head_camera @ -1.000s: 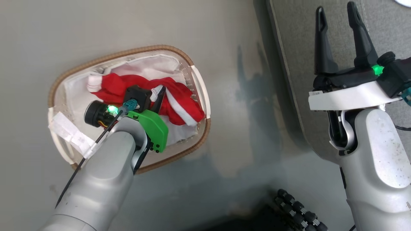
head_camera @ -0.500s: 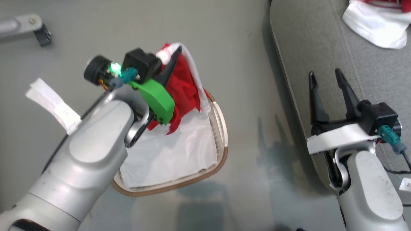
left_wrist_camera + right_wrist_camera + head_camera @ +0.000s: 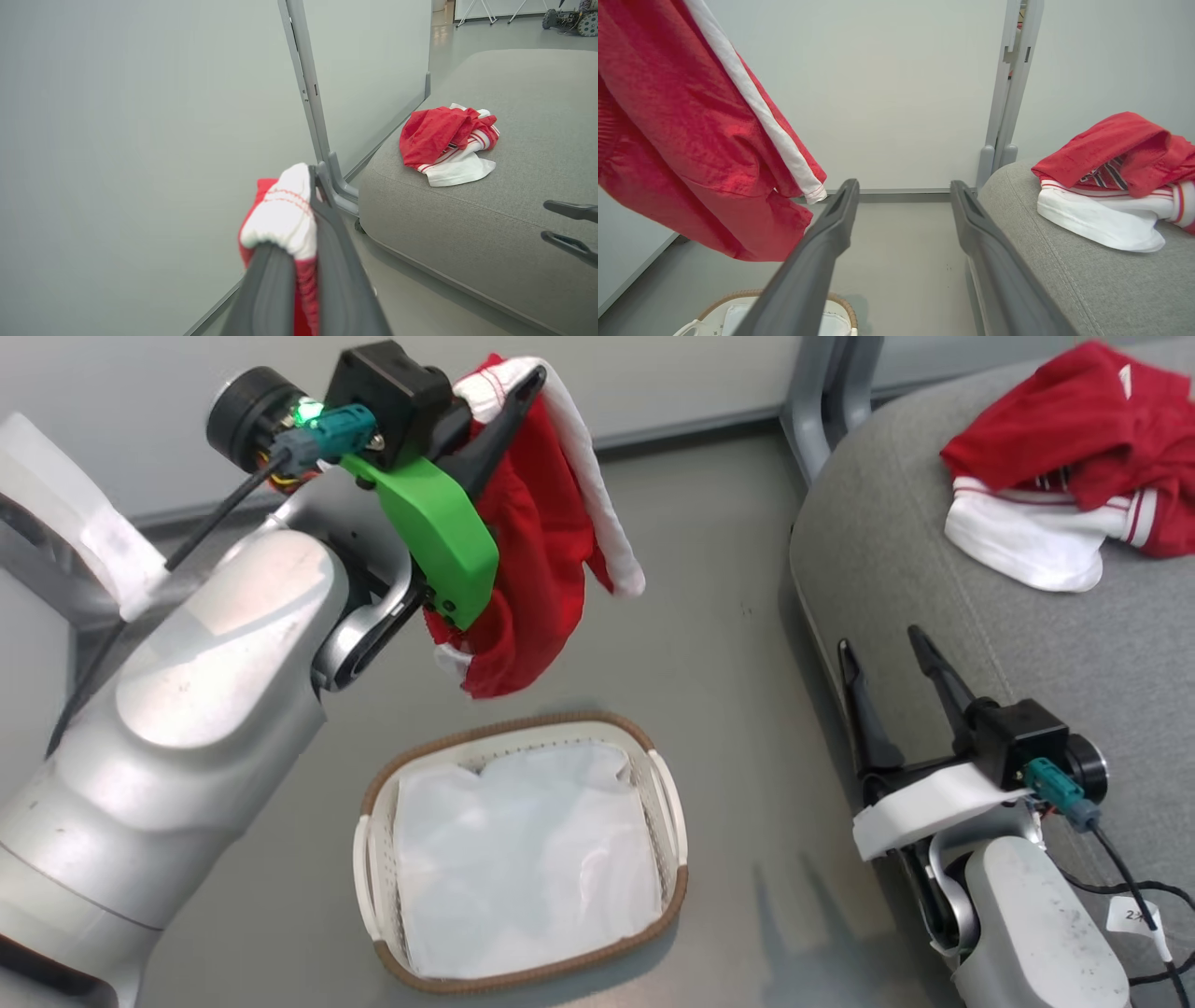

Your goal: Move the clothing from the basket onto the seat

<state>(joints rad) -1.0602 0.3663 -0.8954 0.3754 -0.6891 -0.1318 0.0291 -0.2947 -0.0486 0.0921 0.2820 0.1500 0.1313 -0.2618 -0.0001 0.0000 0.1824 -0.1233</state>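
My left gripper [image 3: 509,401] is shut on a red garment with a white stripe [image 3: 537,532], which hangs high above the floor; the pinched white cuff [image 3: 285,214] bulges between the fingers [image 3: 327,242]. The same garment [image 3: 686,130] dangles at the left of the right wrist view. Below it stands the cream basket [image 3: 667,803], holding just its white liner [image 3: 523,868]. A second red and white garment [image 3: 1074,476] lies crumpled on the grey seat [image 3: 896,569]. My right gripper [image 3: 887,649] is open beside the seat's rounded edge, nothing between its fingers [image 3: 831,233].
A pale wall with a grey upright post [image 3: 308,93] stands behind the basket and the seat's far corner. Grey floor [image 3: 728,644] lies between basket and seat. A tagged cable [image 3: 1134,915] trails by my right wrist.
My left gripper has lifted the red garment out of the basket and high above it. The head camera has tilted up, bringing the seat's garment and the wall into view.
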